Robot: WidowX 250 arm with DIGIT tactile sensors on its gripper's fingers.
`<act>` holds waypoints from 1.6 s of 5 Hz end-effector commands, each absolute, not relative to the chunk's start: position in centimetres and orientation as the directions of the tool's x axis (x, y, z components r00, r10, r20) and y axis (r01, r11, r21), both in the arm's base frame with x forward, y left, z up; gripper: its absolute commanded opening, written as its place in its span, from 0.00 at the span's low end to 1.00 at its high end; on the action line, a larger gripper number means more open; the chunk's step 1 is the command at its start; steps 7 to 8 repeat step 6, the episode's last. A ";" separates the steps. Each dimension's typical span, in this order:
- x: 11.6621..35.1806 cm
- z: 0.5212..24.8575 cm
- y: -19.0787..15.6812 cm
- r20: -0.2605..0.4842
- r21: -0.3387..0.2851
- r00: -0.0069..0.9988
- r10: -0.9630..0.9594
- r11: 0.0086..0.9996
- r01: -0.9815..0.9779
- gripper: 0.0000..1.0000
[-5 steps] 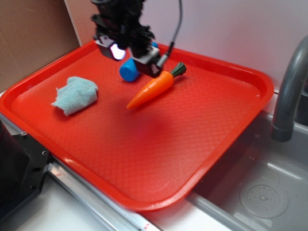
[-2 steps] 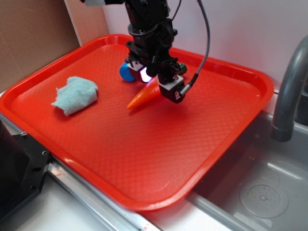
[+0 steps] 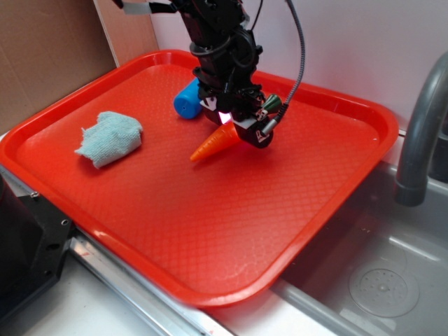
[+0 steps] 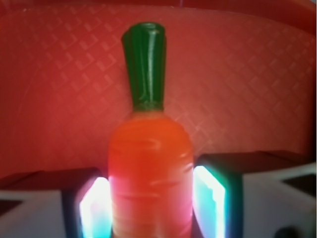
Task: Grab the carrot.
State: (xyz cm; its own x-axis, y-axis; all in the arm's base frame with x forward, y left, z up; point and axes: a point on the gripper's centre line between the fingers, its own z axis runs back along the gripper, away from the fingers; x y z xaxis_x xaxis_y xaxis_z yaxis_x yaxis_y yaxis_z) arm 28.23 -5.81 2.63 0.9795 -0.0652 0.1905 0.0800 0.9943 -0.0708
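Observation:
The orange carrot (image 3: 213,145) lies on the red tray (image 3: 175,210), its tip toward the front left and its green stem (image 3: 271,105) toward the back right. My gripper (image 3: 234,129) is down over its thick end. In the wrist view the carrot (image 4: 151,163) fills the gap of the gripper (image 4: 151,210). The lit pads (image 4: 94,208) press against both of its sides. The jaws are shut on it, and the carrot still looks to rest on the tray.
A blue toy bottle (image 3: 187,101) lies just behind left of the gripper. A pale blue cloth (image 3: 108,138) sits at the tray's left. A grey faucet (image 3: 420,133) and sink (image 3: 381,280) are on the right. A cardboard wall (image 3: 49,49) stands at the back left.
My gripper moved from above the blue bottle to the right and down onto the carrot's thick end. The carrot's tip shifted slightly to the right.

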 end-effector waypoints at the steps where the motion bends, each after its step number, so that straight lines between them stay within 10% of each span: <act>1: 28.0 5.9 -5.7 0.121 -0.012 0.992 -0.042 0.999 0.044 0.00; 4: 18.5 17.9 -3.4 0.036 -0.075 0.999 -0.020 0.997 0.023 0.00; 8: 17.8 17.4 -2.7 0.050 -0.006 0.999 0.009 1.000 -0.009 0.00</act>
